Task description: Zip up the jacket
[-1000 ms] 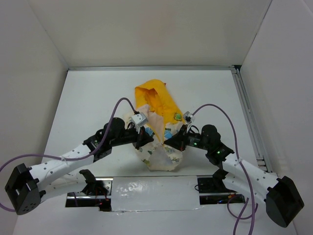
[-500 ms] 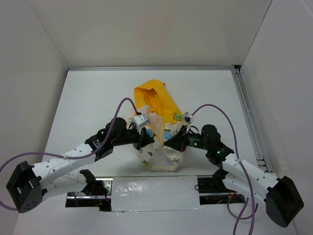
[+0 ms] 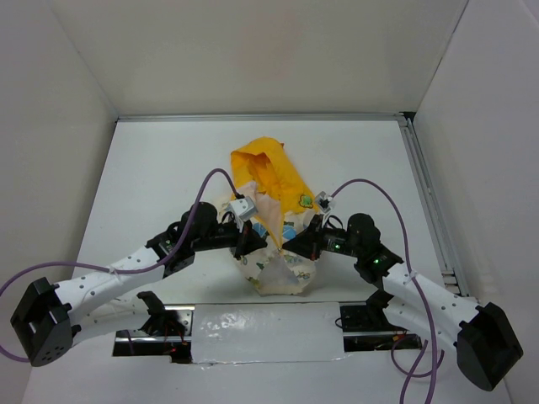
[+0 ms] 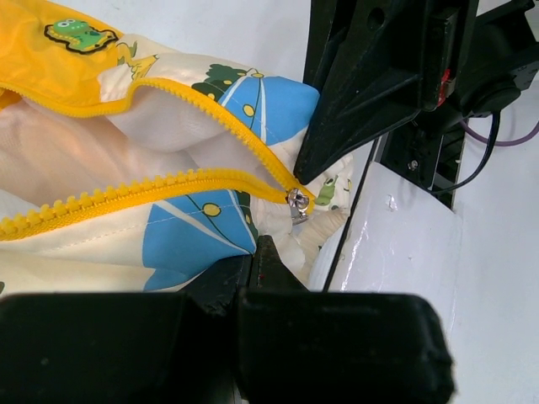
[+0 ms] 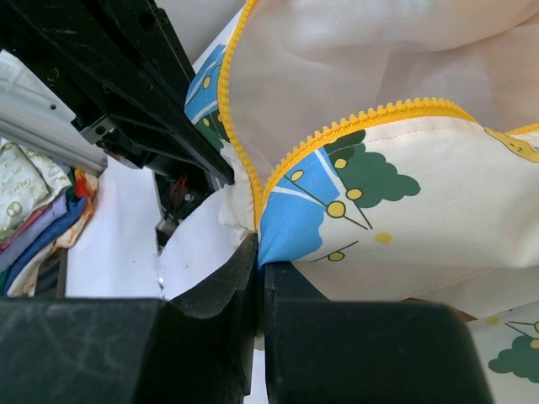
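White walls box in the desk (image 3: 152, 177) on three sides, and the jacket (image 3: 271, 273) lies right in the middle of it, just ahead of the two arms. Both arms reach in from either side and meet at the lower part of the garment. The left fingers (image 4: 268, 257) are closed tight, pinching the cream-and-blue fabric just below the zipper slider (image 4: 297, 202). The right fingers (image 5: 259, 268) are nipped narrow too, clamped on the edge of a blue-printed patch beside the other row of teeth. From the left wrist view, the black body of the right arm's tool looms just beyond the slider, crowding that corner, and from the right wrist view the left arm's tool fills the upper left in the same way. Purple cables (image 3: 370, 187) arch above each wrist, over the desk on either side of the cloth. A shiny white strip (image 3: 265, 328) runs across the near edge between the arm bases. The jacket lies lengthwise from near to far: the hem faces the arm bases and the yellow-orange hood (image 3: 263, 162) points at the far wall, leaning a touch left. The front is open, pale lining showing, and the yellow zipper teeth (image 4: 126, 192) spread in a V from the slider, which sits low, near the hem.
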